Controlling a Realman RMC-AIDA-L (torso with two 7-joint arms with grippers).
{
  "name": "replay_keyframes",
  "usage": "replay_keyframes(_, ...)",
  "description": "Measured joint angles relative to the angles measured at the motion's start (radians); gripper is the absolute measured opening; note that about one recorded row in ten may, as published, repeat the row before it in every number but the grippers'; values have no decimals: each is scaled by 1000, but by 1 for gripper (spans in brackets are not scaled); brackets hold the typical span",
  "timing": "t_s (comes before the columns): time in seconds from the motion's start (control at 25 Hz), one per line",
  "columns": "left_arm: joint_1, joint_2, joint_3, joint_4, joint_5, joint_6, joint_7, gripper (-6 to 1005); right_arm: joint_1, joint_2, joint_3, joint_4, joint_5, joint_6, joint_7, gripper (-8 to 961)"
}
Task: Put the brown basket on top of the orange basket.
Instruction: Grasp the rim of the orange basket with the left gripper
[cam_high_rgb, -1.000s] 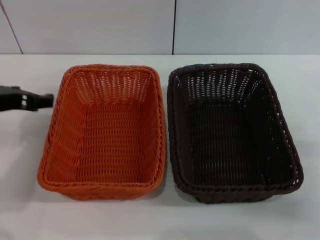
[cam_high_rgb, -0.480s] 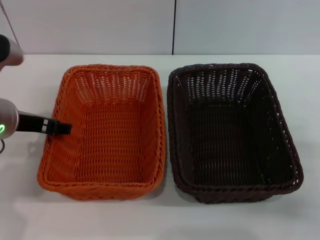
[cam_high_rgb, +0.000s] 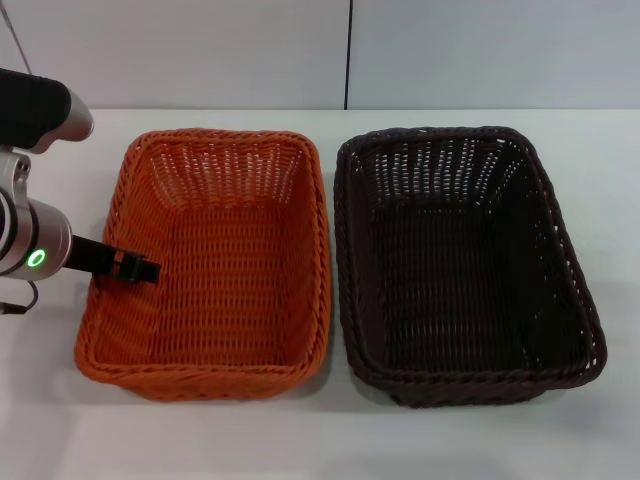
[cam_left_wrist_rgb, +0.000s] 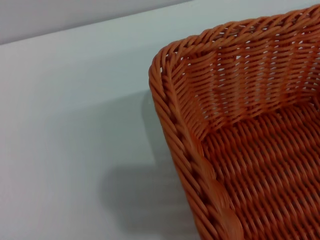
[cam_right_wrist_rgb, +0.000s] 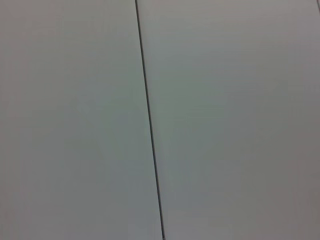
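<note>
The orange basket (cam_high_rgb: 235, 275) sits on the white table, left of centre. The brown basket (cam_high_rgb: 460, 270), dark and almost black, sits right beside it on the right, nearly touching. Both are upright and empty. My left gripper (cam_high_rgb: 140, 268) reaches in from the left, over the orange basket's left rim, about halfway along that side. The left wrist view shows a corner of the orange basket (cam_left_wrist_rgb: 250, 150) with its braided rim close below. My right gripper is out of view; its wrist camera shows only a wall panel.
The white table (cam_high_rgb: 320, 440) extends around both baskets, with bare surface in front and to the left. A pale wall with a dark vertical seam (cam_high_rgb: 348, 55) stands behind. My left arm's silver wrist with a green light (cam_high_rgb: 36, 258) is at the left edge.
My left arm has come in from the left and lower, moving from beside the orange basket to over its left rim. The baskets have not moved.
</note>
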Motion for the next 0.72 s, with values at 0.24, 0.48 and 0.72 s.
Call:
replay_keyframes(0.24,-8,3,0,-16,9,-6,20,613,0,0,0,0,0,0,0,722)
replay_keyframes(0.48,-9,4,1,-14,12,-9,45,393,0,0,-1,0,0,0,0,722)
replay_keyframes(0.72,-6,4,1,-21,13,-10,65,260,0,0,0,0,0,0,0,723)
